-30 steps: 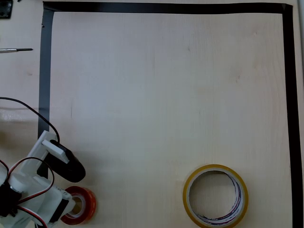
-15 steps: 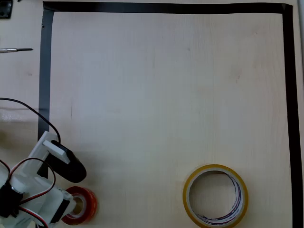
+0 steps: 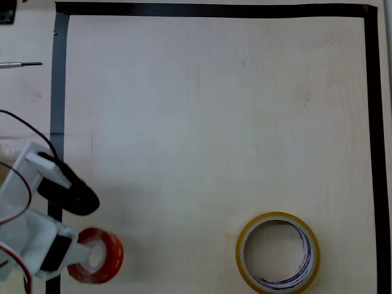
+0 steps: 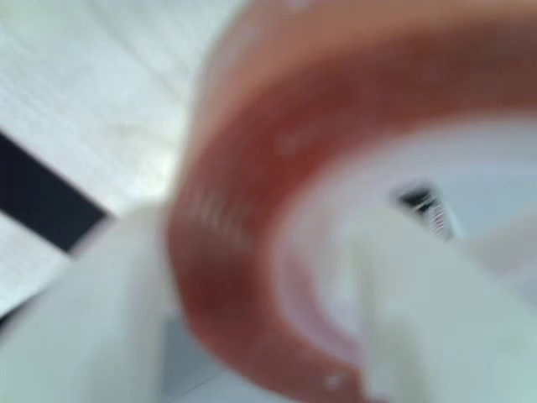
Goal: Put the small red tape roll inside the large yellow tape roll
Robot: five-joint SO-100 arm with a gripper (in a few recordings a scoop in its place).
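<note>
**Now Lifting: Red Roll Secured in the Gripper**

You are holding the small red tape roll (image 4: pixel 252 252) with the gripper (image 3: pixel 76 260) closed across its wall: in the wrist view one white finger (image 4: pixel 411 311) is sitting inside the core, the other outside. Compared with a second ago, the arm is standing higher in the overhead view and the roll (image 3: pixel 98 255) is sitting tilted, so it is probably leaving the table (image 3: pixel 214 122). The large yellow tape roll (image 3: pixel 278 252) is lying flat well to the right, still empty. You are likely starting the carry.
</note>
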